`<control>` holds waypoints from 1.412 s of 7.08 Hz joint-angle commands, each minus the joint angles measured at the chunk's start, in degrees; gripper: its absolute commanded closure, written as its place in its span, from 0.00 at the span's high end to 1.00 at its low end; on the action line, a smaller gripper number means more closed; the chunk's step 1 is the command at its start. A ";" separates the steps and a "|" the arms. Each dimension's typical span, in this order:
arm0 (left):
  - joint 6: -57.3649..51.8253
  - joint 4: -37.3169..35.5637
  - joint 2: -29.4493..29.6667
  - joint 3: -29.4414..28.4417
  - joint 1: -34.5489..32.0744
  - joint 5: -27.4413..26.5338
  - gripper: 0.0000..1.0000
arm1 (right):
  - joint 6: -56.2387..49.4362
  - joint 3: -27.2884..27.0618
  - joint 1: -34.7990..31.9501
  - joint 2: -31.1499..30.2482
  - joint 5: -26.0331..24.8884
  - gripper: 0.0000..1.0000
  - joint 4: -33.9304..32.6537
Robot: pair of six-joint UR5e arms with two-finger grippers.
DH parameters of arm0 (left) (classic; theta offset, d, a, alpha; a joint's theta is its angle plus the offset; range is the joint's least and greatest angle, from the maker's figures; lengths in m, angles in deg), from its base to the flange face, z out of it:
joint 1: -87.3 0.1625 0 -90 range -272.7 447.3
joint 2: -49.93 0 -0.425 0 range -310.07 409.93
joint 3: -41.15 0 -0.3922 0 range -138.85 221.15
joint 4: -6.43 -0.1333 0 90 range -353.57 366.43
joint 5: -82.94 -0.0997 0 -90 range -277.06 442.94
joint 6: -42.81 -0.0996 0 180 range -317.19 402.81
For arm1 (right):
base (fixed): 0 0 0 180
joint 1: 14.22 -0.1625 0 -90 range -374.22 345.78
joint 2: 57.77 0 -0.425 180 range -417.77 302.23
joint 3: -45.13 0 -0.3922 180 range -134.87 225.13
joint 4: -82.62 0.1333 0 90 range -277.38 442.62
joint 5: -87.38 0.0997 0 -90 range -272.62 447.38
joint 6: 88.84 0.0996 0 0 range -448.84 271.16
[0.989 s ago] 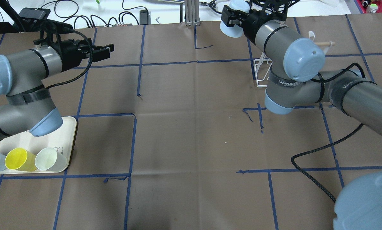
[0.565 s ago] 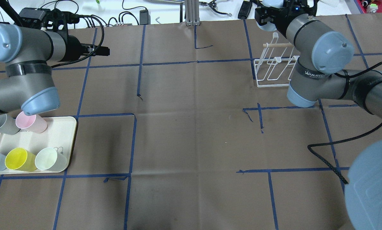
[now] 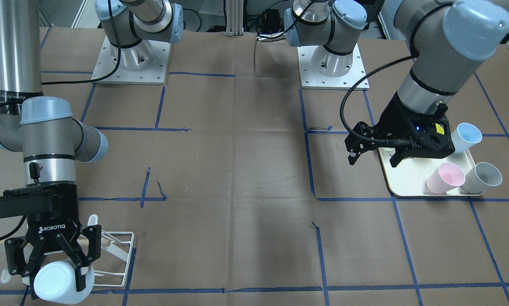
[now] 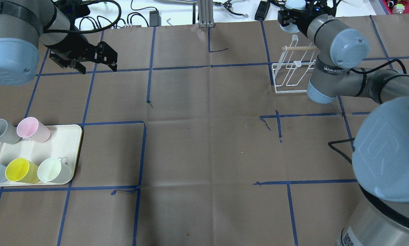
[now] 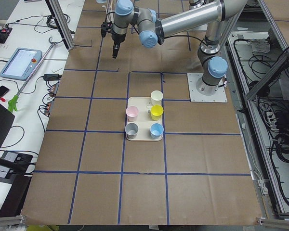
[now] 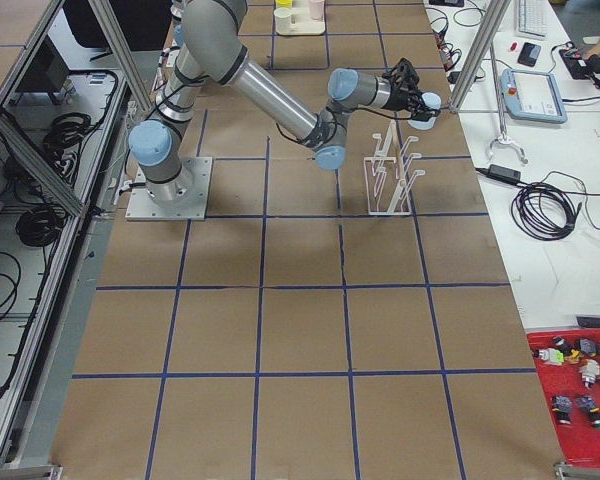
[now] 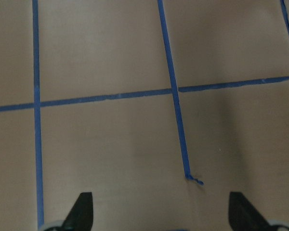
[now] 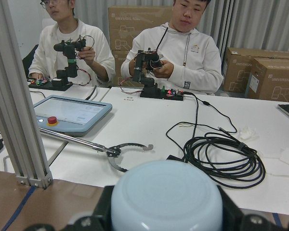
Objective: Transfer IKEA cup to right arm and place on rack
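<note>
Over brown taped tabletop (image 4: 204, 143), our right gripper (image 3: 54, 275) clamps a pale cup (image 3: 58, 287) at twelve o'clock of the rack (image 4: 289, 77); our left gripper (image 3: 372, 161) points down, spread.

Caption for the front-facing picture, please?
Right gripper holds a pale cup by the white rack; left gripper hangs open and empty.

Both silver-grey jointed arms, the right arm (image 3: 48, 144) and the left arm (image 3: 433, 63), have light-blue joint caps (image 3: 46, 109) and white screwed base plates (image 3: 105, 72). Above the black, ROBOTIQ-marked right gripper (image 3: 54, 276) runs a thin black cable loop (image 3: 34, 170), and higher above it a black WANJEED band (image 3: 7, 98).
</note>
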 commanded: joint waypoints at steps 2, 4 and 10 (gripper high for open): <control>3.14 8.80 -7.01 1.44 -4.02 -2.55 0.99 | 0.10 -0.48 1.06 1.10 0.14 0.23 -0.11; 3.14 8.63 -7.72 2.25 -4.02 -2.90 0.99 | 0.01 -3.20 1.06 1.19 0.06 0.23 -0.64; 2.70 7.67 -7.37 1.98 -4.02 -3.95 0.99 | 1.24 -4.01 1.06 1.54 -0.12 1.00 -0.03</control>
